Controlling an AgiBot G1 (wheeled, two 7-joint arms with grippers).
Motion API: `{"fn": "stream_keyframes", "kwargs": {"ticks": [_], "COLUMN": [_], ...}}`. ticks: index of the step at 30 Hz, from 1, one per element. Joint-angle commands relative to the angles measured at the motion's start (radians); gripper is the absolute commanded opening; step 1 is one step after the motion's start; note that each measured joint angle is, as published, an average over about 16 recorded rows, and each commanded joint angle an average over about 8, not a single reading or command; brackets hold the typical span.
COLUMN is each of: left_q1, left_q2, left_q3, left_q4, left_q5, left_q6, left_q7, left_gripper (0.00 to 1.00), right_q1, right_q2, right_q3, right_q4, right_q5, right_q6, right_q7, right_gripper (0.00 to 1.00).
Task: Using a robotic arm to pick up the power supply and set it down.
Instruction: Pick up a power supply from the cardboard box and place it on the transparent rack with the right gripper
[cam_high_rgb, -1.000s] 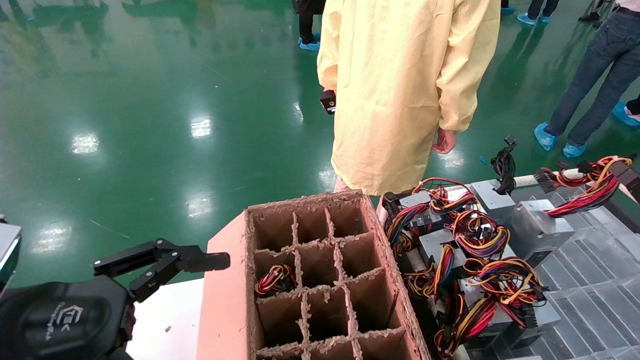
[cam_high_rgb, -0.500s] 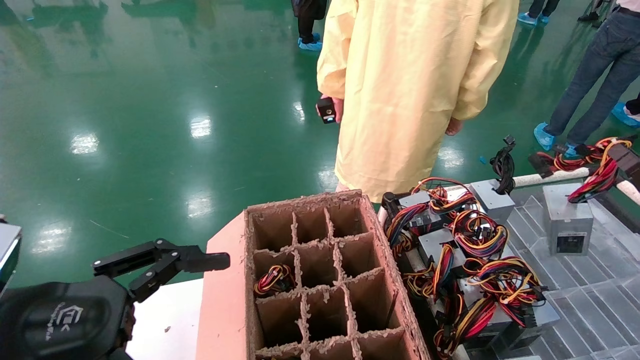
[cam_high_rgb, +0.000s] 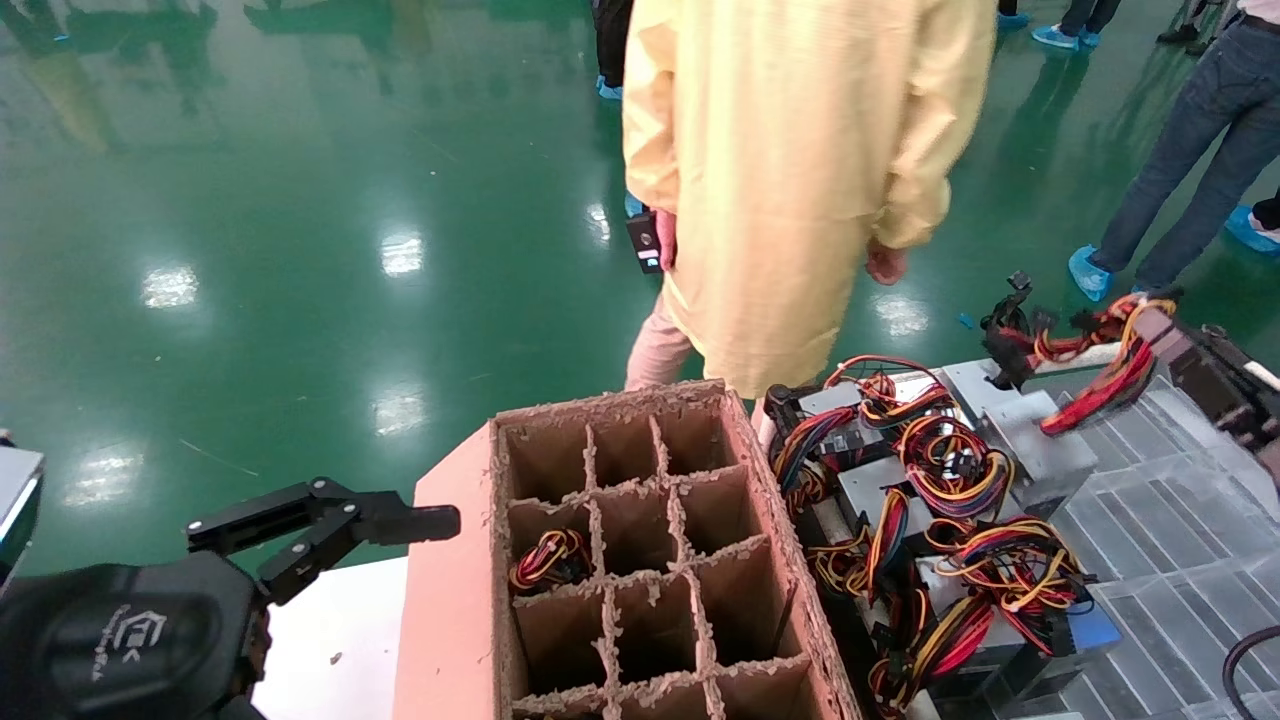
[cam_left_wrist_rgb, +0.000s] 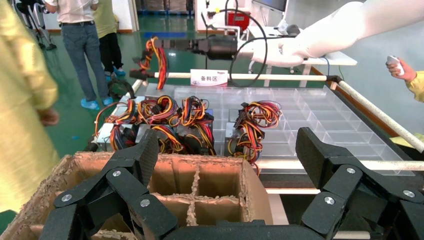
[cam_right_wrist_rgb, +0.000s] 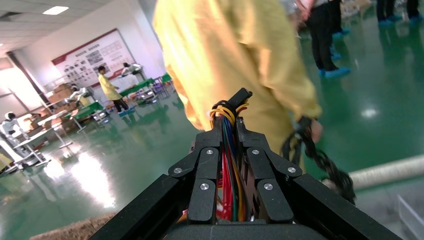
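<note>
My right gripper (cam_high_rgb: 1152, 325) hangs over the far right of the table, shut on the red, yellow and orange wire bundle (cam_right_wrist_rgb: 229, 150) of a power supply. Its silver-grey box (cam_high_rgb: 1035, 450) dangles tilted below, just above the pile of similar power supplies (cam_high_rgb: 930, 520). The left wrist view shows that arm (cam_left_wrist_rgb: 300, 42) far off with the wires (cam_left_wrist_rgb: 157, 55) trailing from it. My left gripper (cam_high_rgb: 420, 523) stays open at the lower left, beside the cardboard box.
A brown cardboard box (cam_high_rgb: 455, 600) with divider cells stands in the middle; one cell holds wires (cam_high_rgb: 548, 558). A clear plastic compartment tray (cam_high_rgb: 1180, 560) lies at the right. A person in a yellow coat (cam_high_rgb: 800, 170) stands close behind the table.
The right gripper has carried the hanging power supply leftward, from above the clear tray toward the pile, and the box now tilts. The person in yellow shifted. The left arm has not moved.
</note>
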Motion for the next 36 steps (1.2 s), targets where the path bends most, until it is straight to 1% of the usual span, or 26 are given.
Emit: {"fn": "stream_keyframes", "kwargs": {"ticks": [1,9,17,27,36], "left_q1": [0.000,0.000,0.000,0.000,0.000], "left_q2": [0.000,0.000,0.000,0.000,0.000], "left_q3": [0.000,0.000,0.000,0.000,0.001], "left_q4": [0.000,0.000,0.000,0.000,0.000], "left_q5": [0.000,0.000,0.000,0.000,0.000], "left_q6": [0.000,0.000,0.000,0.000,0.000], "left_q7": [0.000,0.000,0.000,0.000,0.000], "left_gripper": [1.00,1.00,1.00,1.00,1.00], "right_q1": [-0.009,-0.051,-0.064,-0.041,-0.009], "right_q2": [-0.009,-0.018,-0.006,0.027,0.047], "right_q3": [-0.001,0.019,0.025,0.007,-0.012], "right_q4": [-0.005,-0.027,-0.020,0.015,0.033], "right_q5": [-0.001,0.028,0.039,0.016,-0.012], "right_q6": [0.003,0.065,0.136,0.210,0.260], "right_q7": [0.002,0.000,-0.007,-0.023,-0.028], "right_gripper": [0.00,0.00,0.00,0.00,0.00]}}
